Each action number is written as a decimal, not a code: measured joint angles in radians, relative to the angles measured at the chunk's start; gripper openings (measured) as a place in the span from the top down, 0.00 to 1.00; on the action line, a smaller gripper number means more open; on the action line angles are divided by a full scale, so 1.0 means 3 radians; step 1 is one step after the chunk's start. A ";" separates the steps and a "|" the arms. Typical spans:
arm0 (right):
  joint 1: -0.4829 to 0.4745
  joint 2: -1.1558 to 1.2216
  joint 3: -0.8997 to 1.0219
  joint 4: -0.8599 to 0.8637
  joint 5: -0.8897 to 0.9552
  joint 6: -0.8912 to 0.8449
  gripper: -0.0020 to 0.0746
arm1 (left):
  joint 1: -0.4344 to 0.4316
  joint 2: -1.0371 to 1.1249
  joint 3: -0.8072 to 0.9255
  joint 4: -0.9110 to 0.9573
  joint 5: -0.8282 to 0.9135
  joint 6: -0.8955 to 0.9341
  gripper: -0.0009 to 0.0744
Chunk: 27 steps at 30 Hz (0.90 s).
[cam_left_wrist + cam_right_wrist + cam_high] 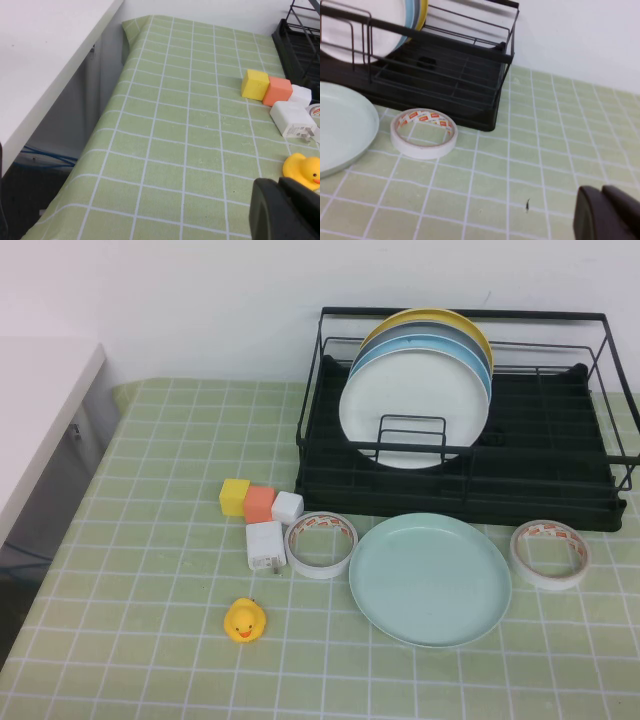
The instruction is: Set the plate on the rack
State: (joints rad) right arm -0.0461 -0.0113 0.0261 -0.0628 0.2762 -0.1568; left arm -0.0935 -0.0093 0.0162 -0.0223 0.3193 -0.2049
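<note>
Mint-green plate [430, 578] lies flat on the worktop [150, 660], just in front of the rack [540, 465], not touching it. Its edge also shows in the right wrist view [342, 127]. Rack sits at the back right of the checked green cloth; it holds four plates upright in a row: white plate [410, 405] at the front, then light blue plate [478, 358], a grey one and a yellow plate [425, 317] at the back.

Tape roll [322, 544] touches or nearly touches the mint plate's left edge. Second tape roll [549, 554] lies to the plate's right, near but apart. Left of the first roll: white charger [266, 546], and behind it a row of three cubes, yellow cube [234, 496], orange cube [260, 504], white cube [287, 507]. Rubber duck [245, 621] sits alone toward the front.

Neither arm shows in the high view. Left gripper [287, 210] closed, holding nothing, over the cloth near the duck. Right gripper [610, 212] closed, holding nothing, over bare cloth, right of the second tape roll.
</note>
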 joint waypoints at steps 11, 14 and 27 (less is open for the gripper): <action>0.0000 0.0000 -0.0006 -0.0181 0.0161 0.0353 0.96 | 0.0000 0.0000 0.0000 0.0000 0.0002 0.0000 0.99; 0.0000 0.0000 -0.0006 -0.0181 0.0161 0.0361 0.96 | 0.0000 0.0000 0.0000 0.0000 0.0002 0.0000 0.99; 0.0000 0.0000 -0.0006 -0.0201 0.0163 0.0361 0.96 | 0.0000 0.0000 0.0000 0.0000 0.0002 0.0000 0.99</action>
State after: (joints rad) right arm -0.0461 -0.0113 0.0244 -0.1230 0.3251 -0.0485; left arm -0.0935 -0.0093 0.0162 -0.0223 0.3199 -0.2049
